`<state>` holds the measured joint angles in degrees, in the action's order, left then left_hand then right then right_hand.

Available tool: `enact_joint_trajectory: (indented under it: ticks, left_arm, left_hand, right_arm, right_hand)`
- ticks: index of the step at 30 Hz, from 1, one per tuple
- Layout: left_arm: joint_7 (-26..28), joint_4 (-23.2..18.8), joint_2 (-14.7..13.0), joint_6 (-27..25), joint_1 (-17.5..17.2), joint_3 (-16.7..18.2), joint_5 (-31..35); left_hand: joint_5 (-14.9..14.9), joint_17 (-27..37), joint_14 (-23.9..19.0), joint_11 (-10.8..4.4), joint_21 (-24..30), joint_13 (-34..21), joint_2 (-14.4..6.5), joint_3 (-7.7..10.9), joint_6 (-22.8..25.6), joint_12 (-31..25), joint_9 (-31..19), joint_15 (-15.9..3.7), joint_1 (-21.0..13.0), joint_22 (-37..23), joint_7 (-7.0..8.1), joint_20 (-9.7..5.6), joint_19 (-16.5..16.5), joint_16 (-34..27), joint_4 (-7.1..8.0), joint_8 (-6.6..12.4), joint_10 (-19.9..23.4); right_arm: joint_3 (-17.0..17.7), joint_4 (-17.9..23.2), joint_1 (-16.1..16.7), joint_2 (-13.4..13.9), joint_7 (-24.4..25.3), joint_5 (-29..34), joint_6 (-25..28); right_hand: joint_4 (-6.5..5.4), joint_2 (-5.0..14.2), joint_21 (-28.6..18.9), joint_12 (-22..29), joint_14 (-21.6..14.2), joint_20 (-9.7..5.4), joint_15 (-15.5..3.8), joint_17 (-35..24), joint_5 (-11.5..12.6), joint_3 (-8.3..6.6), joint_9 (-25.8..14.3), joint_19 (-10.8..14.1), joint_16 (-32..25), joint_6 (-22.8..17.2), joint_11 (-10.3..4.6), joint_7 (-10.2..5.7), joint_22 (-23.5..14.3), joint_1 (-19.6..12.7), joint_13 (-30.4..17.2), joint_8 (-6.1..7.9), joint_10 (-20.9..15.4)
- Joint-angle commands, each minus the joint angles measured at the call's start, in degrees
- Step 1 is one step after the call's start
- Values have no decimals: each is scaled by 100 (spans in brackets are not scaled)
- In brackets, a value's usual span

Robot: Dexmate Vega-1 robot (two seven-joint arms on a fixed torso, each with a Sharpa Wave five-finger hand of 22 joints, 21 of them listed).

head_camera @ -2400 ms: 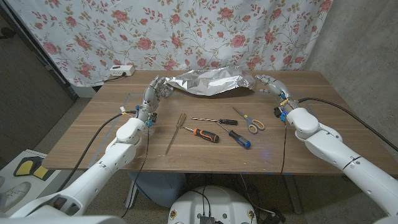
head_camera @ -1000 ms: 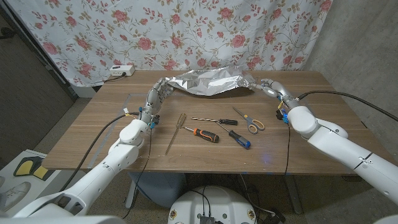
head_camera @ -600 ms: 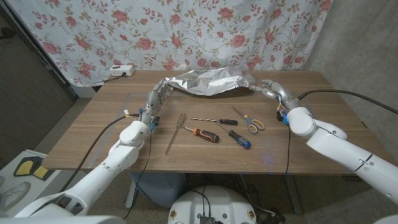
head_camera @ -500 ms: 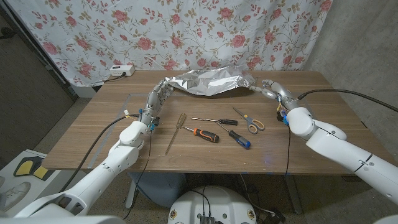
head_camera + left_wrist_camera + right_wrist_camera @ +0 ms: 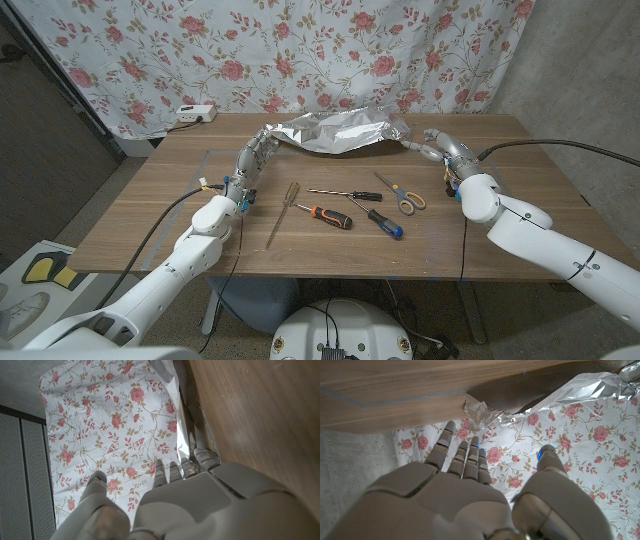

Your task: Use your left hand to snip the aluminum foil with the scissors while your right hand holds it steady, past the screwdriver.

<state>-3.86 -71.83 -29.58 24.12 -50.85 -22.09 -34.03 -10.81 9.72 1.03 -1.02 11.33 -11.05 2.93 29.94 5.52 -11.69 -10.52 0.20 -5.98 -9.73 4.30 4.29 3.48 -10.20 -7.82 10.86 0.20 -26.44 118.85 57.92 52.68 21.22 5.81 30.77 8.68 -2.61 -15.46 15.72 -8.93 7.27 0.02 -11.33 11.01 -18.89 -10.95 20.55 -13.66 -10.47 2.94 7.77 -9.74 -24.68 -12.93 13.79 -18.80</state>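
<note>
The crumpled aluminum foil (image 5: 340,130) lies at the back middle of the wooden table (image 5: 170,205). My left hand (image 5: 256,153) reaches its left end, fingers stretched out and at the foil's edge (image 5: 186,445), holding nothing. My right hand (image 5: 436,145) is at the foil's right end, fingers straight and apart, their tips just short of a foil corner (image 5: 479,410). The scissors (image 5: 402,194), with orange handles, lie on the table in front of the foil, nearer my right hand. Beside them lie a black-handled screwdriver (image 5: 346,194), an orange one (image 5: 326,215) and a blue one (image 5: 385,222).
A long thin metal tool (image 5: 283,212) lies left of the screwdrivers. A white power strip (image 5: 195,114) sits at the table's back left corner. A flowered curtain (image 5: 300,50) hangs close behind the table.
Both hands have come down a little at the foil's ends. The right hand's fingers have closed a little near the right corner. The foil and tools have stayed put.
</note>
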Motion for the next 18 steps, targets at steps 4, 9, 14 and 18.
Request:
enact_joint_trajectory:
  ticks: [4,9,14,18]
  left_arm:
    - [-11,16,21,2,-5,-25,0]
    - [1,-18,8,-27,-15,-36,12]
    - [7,-22,11,-39,-13,-44,19]
    - [1,-52,-4,-70,-14,-51,18]
  left_hand:
    - [-14,29,54,-23,-27,-14,-4,-42,34,-46,-18,-2,-47,-31,-7,9,-30,-21,0,29,9]
    - [-14,29,55,-20,-27,-14,-6,-45,34,-45,-18,-2,-47,-31,-4,9,-29,-21,0,28,7]
    - [-14,30,57,-25,-28,-14,-9,-49,38,-44,-18,2,-49,-31,-7,5,-33,-21,1,27,3]
    - [-14,30,60,-19,-28,-14,-11,-51,40,-43,-18,-1,-49,-31,-3,5,-34,-20,1,27,1]
  right_arm:
    - [-60,172,12,71,-151,261,397]
    - [-16,166,67,137,-222,210,348]
    - [44,153,173,175,-148,201,260]
    - [83,139,292,165,37,277,175]
  right_hand:
    - [-24,-29,14,50,-122,3,-14,-26,-8,26,-19,110,-50,-161,-17,10,-20,-78,-24,60,-127]
    - [-28,-33,16,32,-168,-26,-9,-26,-10,40,-21,174,-60,-212,-25,-72,-21,-88,-17,67,-137]
    - [-35,-33,35,42,-210,-25,-27,-27,-10,54,-23,189,-69,-293,-42,-113,-22,-92,-11,86,-211]
    - [-40,-22,45,103,-379,-77,-107,-31,-9,78,-21,322,-119,-506,-96,-186,-25,-127,11,133,-507]
